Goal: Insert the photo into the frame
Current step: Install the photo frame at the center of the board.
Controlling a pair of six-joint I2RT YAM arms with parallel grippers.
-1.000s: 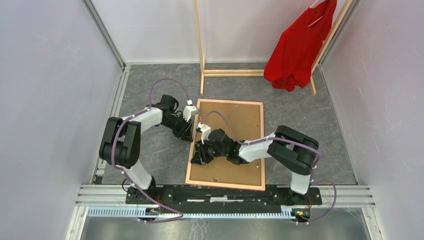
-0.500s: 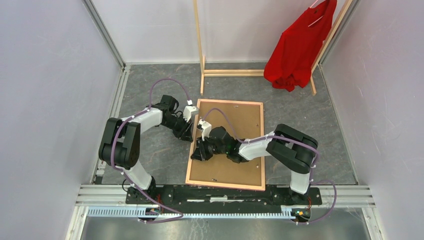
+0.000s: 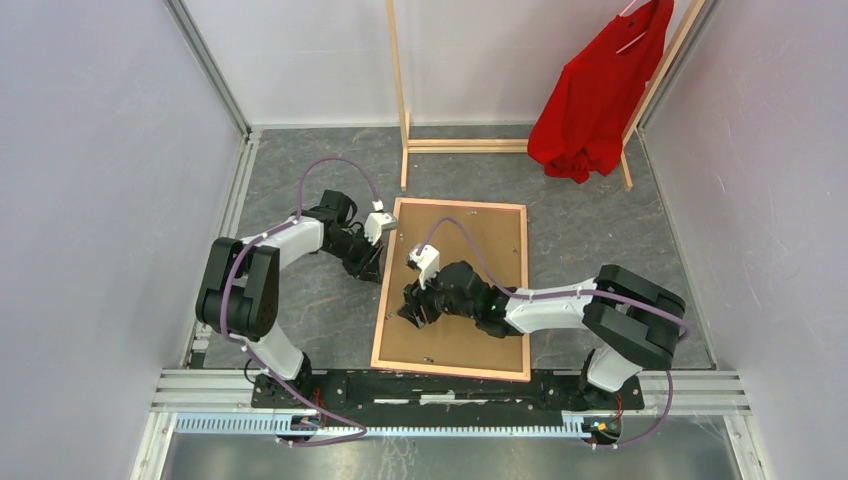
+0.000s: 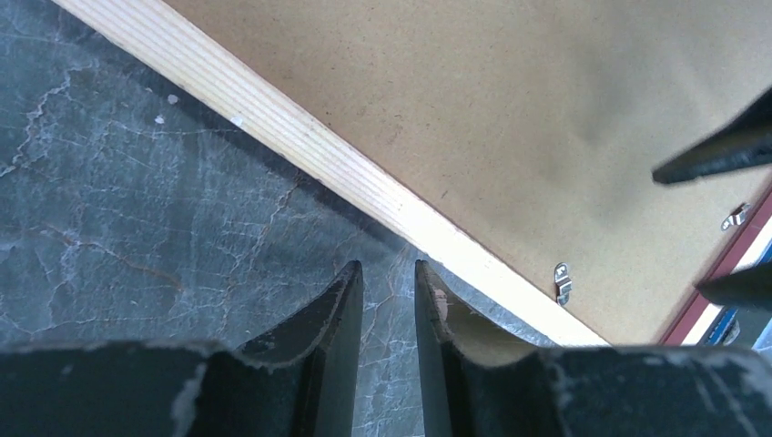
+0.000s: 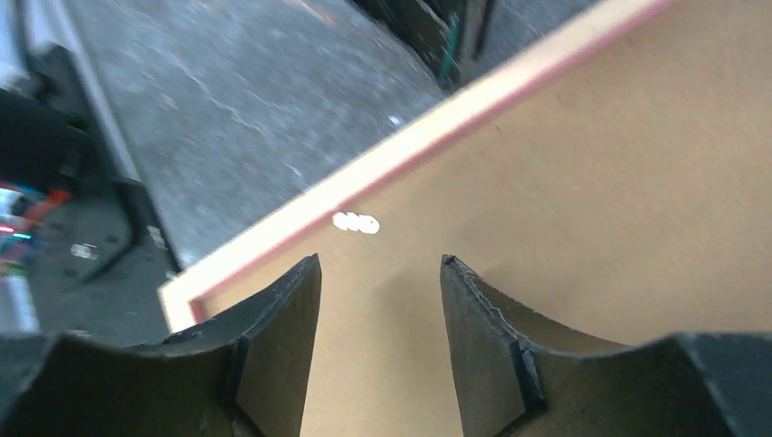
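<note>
The frame (image 3: 480, 250) lies face down on the grey table, brown board backing up, light wood edges around it. My left gripper (image 3: 378, 262) hovers over the table just off the frame's left edge; in the left wrist view (image 4: 389, 266) its jaws stand narrowly apart with nothing between them, beside the wood edge (image 4: 364, 177). My right gripper (image 3: 412, 308) is open and empty over the backing (image 5: 592, 182) near the left edge. The photo is not in sight.
A bare-wood clothes rack (image 3: 400, 90) stands at the back with a red shirt (image 3: 595, 95) hanging on it. Small metal tabs (image 4: 563, 280) sit along the backing's edge. Grey walls close in left and right.
My right arm has swung its elbow out to the right, and its gripper has shifted from the frame's left edge a little inward over the backing. The left gripper has barely moved.
</note>
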